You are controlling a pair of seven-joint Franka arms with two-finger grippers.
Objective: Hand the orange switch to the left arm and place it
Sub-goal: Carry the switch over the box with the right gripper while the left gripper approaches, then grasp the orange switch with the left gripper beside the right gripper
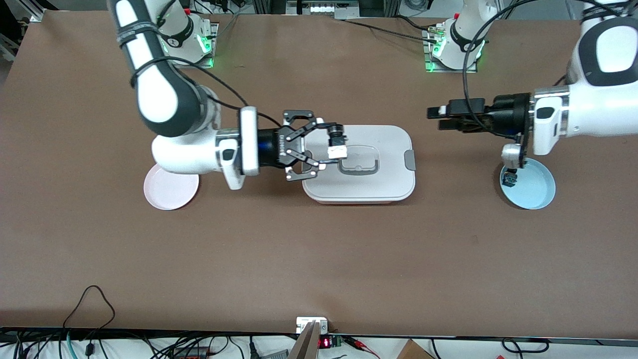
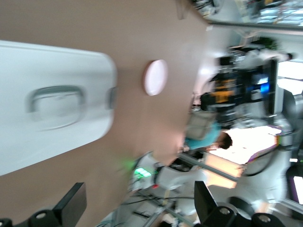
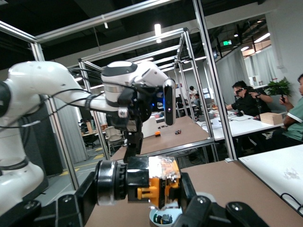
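My right gripper [image 1: 331, 145] hangs over the white lidded box [image 1: 384, 164], at the end toward the right arm, and is shut on the orange switch [image 1: 337, 142]. In the right wrist view the black and orange switch [image 3: 161, 185] sits clamped between the two fingers of the right gripper [image 3: 142, 190]. My left gripper [image 1: 437, 118] is in the air toward the left arm's end of the table, pointing at the box, open and empty. In the left wrist view its fingers [image 2: 71, 205] stand wide apart around the left gripper's [image 2: 137, 204] empty gap, with the box [image 2: 52, 132] ahead.
A blue plate [image 1: 536, 187] below the left wrist carries a small dark switch [image 1: 509, 178], also seen in the right wrist view [image 3: 164, 219]. A pink plate [image 1: 169, 192] lies under the right arm's elbow; the left wrist view shows that pink plate [image 2: 155, 77] too.
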